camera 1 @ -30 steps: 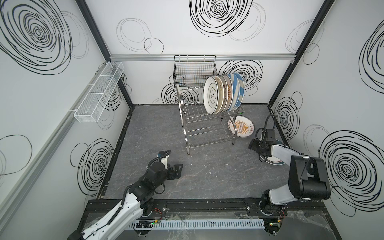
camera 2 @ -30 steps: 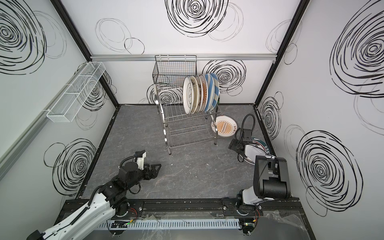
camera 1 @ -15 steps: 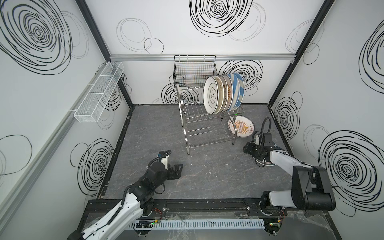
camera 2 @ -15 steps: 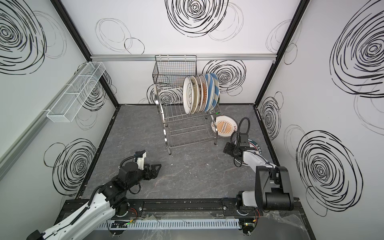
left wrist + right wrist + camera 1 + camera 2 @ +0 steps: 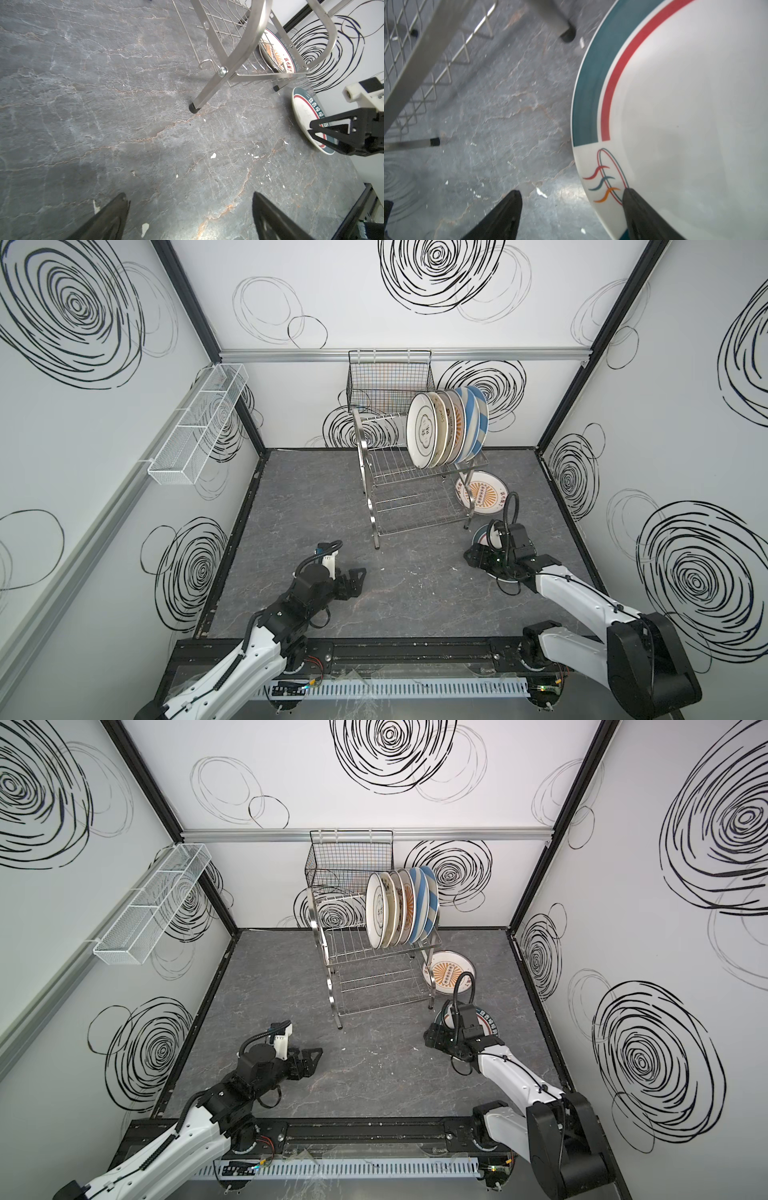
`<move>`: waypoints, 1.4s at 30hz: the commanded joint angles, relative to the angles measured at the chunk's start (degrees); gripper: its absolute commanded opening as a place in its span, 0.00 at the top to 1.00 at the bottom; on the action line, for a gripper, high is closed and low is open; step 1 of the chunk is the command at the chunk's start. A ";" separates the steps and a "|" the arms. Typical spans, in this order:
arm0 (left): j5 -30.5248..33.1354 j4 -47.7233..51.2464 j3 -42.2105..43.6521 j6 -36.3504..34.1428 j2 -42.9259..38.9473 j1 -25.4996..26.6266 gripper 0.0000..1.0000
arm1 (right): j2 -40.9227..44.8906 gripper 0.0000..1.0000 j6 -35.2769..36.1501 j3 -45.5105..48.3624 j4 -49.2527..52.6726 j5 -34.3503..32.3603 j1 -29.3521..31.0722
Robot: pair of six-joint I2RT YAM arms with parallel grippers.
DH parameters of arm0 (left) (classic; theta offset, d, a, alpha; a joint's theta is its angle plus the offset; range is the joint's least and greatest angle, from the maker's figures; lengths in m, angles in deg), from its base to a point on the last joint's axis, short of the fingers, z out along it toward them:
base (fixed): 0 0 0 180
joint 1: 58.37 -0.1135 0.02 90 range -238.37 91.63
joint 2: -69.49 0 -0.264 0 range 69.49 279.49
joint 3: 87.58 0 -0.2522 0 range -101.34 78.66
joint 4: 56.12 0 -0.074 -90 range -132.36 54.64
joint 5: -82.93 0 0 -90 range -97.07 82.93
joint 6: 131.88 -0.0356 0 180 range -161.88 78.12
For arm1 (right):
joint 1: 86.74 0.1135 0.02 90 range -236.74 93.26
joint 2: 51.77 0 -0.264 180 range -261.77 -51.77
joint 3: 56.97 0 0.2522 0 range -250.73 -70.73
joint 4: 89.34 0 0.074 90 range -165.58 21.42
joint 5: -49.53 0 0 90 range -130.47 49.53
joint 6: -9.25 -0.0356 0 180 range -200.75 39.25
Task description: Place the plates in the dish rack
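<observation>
Right of the rack (image 5: 222, 71), 2 plates lie flat on the floor; the right gripper (image 5: 571, 191), jaws apart and empty, straddles the green-rimmed one's edge, far nearer than the open left gripper (image 5: 189, 194).

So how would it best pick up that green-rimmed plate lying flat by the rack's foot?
By its rim, probably. The green-rimmed plate lies flat on the table, so only the thin edge offers a hold. Come from the side toward the table's middle, where the right gripper straddles that edge, jaws open: one over the plate, one beyond it.
</observation>
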 commanded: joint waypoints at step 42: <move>1.35 -4.28 -0.42 10.90 -0.72 10.56 0.04 | 1.41 0.22 -12.89 -10.26 17.13 -20.32 32.21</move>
